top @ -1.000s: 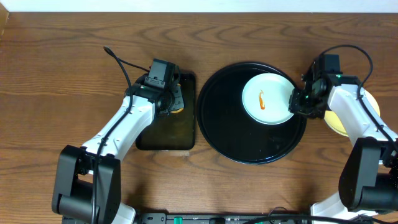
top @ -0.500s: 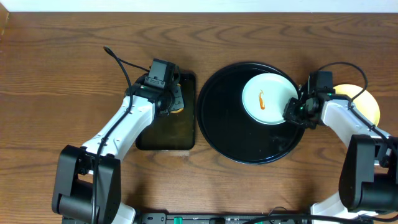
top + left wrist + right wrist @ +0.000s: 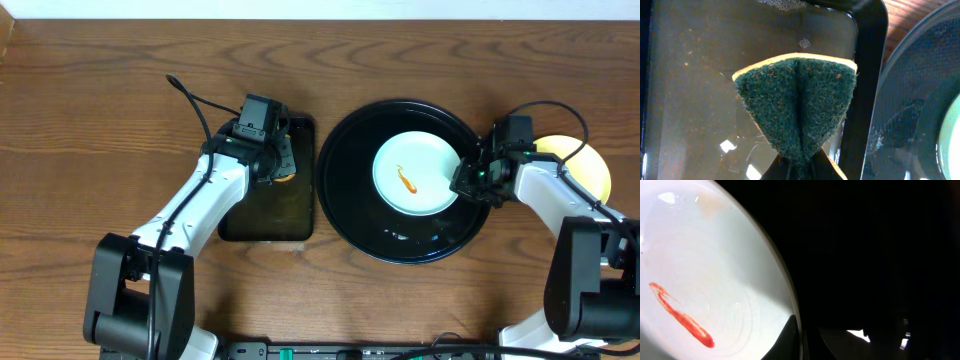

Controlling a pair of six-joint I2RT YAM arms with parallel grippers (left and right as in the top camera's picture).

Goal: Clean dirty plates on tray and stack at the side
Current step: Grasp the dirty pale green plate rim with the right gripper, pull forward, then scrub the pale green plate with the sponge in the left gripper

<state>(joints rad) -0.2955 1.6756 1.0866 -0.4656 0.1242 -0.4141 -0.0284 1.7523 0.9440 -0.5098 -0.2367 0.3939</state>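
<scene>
The right gripper (image 3: 470, 183) seemed clamped on the rim of the smeared plate (image 3: 412, 175) ahead; so thin a pinch could slip. The left gripper (image 3: 799, 167) squeezed a sponge (image 3: 797, 105).

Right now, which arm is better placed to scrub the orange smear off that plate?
Left. The left hand pinches the green sponge over the rectangular tray, beside the round tray. The right hand grips the plate by its rim, shifting it left, toward the sponge.
</scene>
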